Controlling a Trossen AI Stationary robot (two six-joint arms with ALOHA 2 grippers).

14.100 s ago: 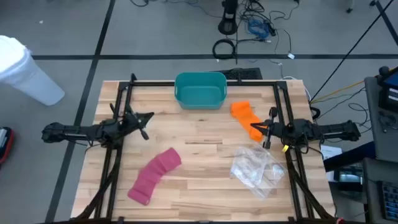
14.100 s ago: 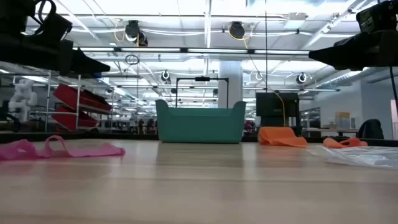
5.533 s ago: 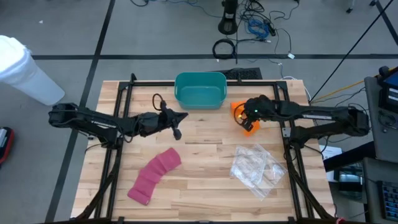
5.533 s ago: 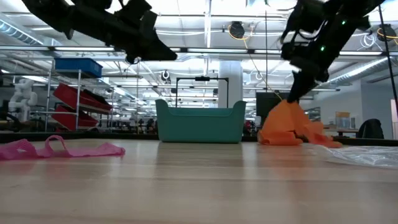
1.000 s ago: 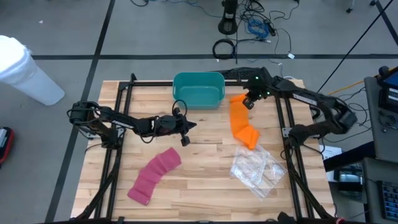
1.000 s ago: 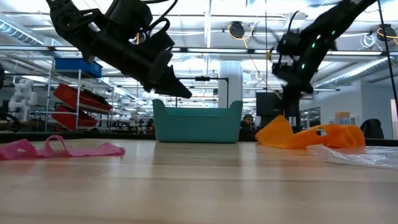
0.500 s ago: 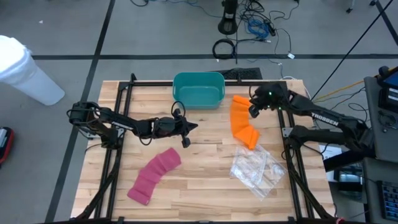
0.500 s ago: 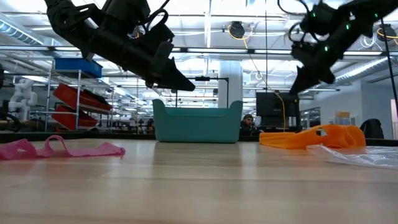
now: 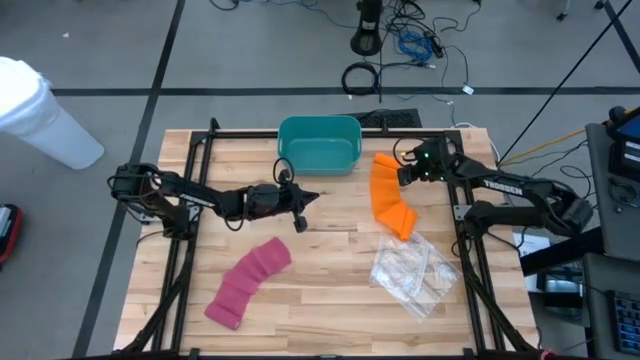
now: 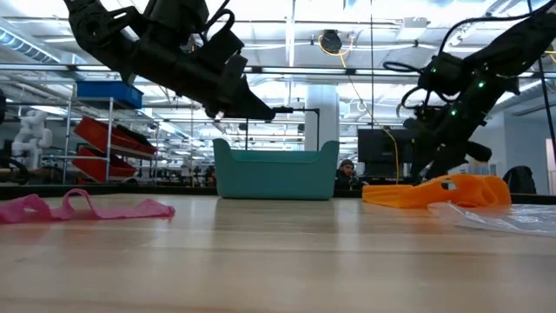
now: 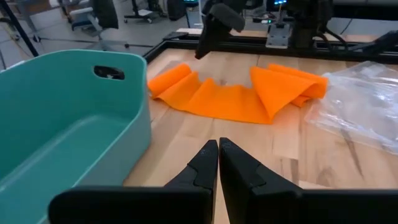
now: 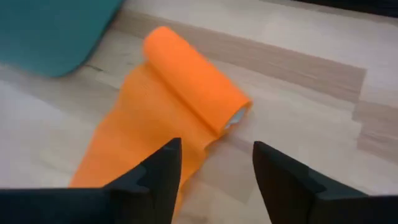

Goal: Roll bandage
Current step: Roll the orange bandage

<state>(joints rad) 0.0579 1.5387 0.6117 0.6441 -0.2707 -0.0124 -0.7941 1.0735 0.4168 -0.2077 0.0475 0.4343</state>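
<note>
An orange bandage (image 9: 388,195) lies flat on the table to the right of the teal bin (image 9: 320,143). Its far end is a short roll (image 12: 196,78), and its near end is folded over (image 11: 286,87). My right gripper (image 12: 214,180) hovers open just above the strip beside the roll, with nothing between its fingers; the high view shows this gripper (image 9: 404,173) at the bandage's far right. My left gripper (image 11: 218,146) is shut and empty. It hangs in the air mid-table (image 9: 312,198), pointing toward the bandage.
A pink bandage (image 9: 250,280) lies loosely spread at the near left. A clear plastic bag (image 9: 410,268) lies just nearer than the orange bandage's near end. A black frame (image 9: 330,133) rims the table. Bare wood (image 9: 330,250) shows between the two bandages.
My right gripper has let go of the orange bandage's far end, which it held raised near the bin. That end has dropped flat on the table. The gripper has swung a little toward the table's right edge, sunk toward the bandage and rolled about its wrist.
</note>
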